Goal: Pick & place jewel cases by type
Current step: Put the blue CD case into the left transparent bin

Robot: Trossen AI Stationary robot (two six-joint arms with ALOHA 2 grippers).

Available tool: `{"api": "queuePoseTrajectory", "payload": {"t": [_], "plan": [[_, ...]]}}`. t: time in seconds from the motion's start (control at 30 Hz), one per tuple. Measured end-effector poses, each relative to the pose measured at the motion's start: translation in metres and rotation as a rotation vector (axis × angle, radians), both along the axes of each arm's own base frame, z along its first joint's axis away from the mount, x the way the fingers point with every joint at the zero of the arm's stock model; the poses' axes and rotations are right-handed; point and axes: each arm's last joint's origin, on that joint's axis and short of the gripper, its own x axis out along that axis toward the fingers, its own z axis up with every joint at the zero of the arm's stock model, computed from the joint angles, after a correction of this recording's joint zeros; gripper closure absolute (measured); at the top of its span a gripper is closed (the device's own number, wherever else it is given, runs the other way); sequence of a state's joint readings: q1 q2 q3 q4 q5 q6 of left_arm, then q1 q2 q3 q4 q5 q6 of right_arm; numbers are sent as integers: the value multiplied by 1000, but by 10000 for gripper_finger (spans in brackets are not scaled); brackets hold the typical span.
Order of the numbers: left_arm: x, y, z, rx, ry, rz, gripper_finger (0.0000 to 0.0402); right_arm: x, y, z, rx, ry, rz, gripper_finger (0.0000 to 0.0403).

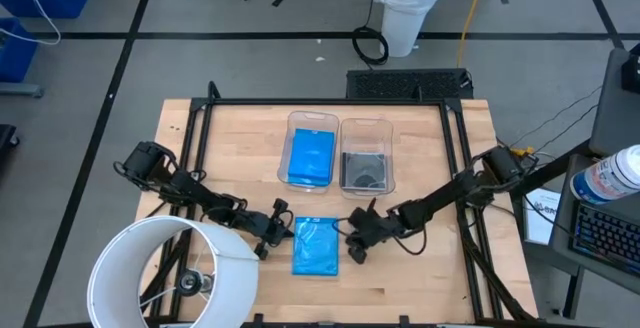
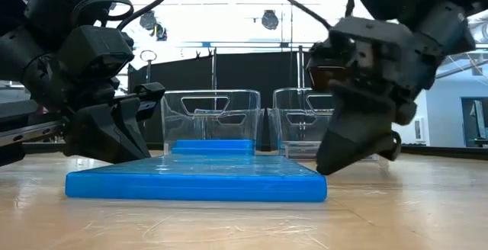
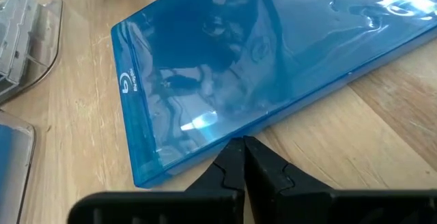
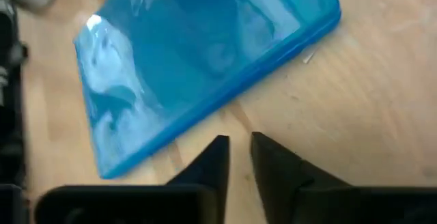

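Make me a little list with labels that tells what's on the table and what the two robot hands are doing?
loose case: flat bright blue translucent plastic jewel case lying on the wooden table, between both grippers
left bin: clear rectangular plastic bin holding blue cases
right bin: clear plastic bin holding dark grey cases
left gripper: shut, tips at the loose case's edge
right gripper: fingers slightly apart, beside the loose case, holding nothing
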State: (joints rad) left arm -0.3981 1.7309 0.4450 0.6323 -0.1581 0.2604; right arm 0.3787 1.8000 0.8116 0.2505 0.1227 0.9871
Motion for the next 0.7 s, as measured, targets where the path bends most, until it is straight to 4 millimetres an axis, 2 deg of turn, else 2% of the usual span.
{"api": "queuePoseTrajectory", "payload": {"t": [0.2,0.33,0.47,0.7], "plan": [[0,-1,0,-1,-2,-1,397,8,-11,-1,158,0,-150,265],[0,-1,0,-4,-3,1,395,11,-17,-1,214,2,-235,232],[0,-1,0,-5,-4,0,396,11,-21,-5,238,22,-282,226],[3,-2,0,-9,-3,2,398,16,-26,-15,229,17,-303,242]]}}
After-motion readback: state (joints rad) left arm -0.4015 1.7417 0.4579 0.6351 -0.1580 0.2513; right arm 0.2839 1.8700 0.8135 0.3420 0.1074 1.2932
